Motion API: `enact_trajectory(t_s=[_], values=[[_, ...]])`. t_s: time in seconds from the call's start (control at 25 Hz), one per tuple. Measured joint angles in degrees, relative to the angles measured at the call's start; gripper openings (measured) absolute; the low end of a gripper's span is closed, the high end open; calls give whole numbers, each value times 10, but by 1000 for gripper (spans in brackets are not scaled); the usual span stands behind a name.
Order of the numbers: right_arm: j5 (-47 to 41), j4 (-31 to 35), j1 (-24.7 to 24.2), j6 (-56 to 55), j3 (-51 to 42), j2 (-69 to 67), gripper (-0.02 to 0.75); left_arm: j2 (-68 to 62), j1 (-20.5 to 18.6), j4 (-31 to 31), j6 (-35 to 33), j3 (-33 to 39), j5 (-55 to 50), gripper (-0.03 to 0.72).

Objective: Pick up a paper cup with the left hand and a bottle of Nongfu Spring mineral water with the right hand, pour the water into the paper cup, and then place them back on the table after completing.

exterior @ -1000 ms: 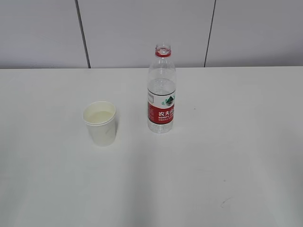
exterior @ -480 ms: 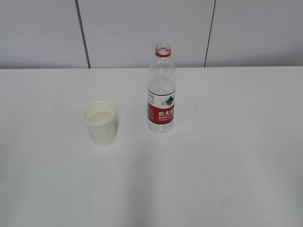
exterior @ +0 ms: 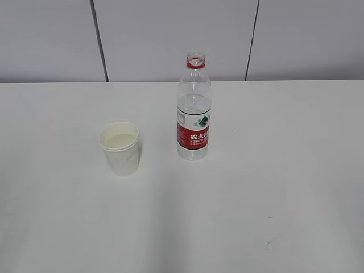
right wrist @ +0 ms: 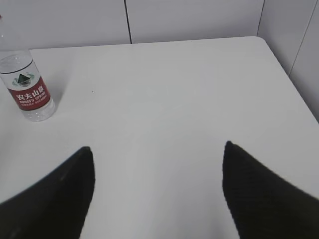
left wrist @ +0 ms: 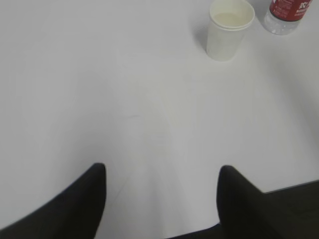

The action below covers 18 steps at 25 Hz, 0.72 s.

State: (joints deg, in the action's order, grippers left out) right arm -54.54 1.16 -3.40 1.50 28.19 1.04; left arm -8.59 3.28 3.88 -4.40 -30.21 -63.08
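A white paper cup (exterior: 120, 148) stands upright on the white table (exterior: 273, 170), with pale liquid inside. An uncapped clear Nongfu Spring bottle (exterior: 194, 108) with a red label stands just right of it, partly filled with water. Neither arm shows in the exterior view. In the left wrist view my left gripper (left wrist: 162, 172) is open and empty, well short of the cup (left wrist: 229, 30) and the bottle base (left wrist: 286, 15) at the top right. In the right wrist view my right gripper (right wrist: 158, 149) is open and empty; the bottle (right wrist: 29, 89) stands far to its left.
A grey panelled wall (exterior: 170, 34) runs behind the table's far edge. The table's right edge and corner (right wrist: 264, 42) show in the right wrist view. A small dark mark (exterior: 272, 242) lies on the tabletop near the front right.
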Motion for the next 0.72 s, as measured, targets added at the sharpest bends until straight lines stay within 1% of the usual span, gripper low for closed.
enact_trajectory(t_s=[0.2,0.44,0.72], values=[[-14,1,0,2,5,0,590,0,0,0,0,0,0,435],[-114,0,0,26,15,0,590,0,0,0,0,0,0,435],[-118,2,0,29,4,0,590,0,0,0,0,0,0,426]])
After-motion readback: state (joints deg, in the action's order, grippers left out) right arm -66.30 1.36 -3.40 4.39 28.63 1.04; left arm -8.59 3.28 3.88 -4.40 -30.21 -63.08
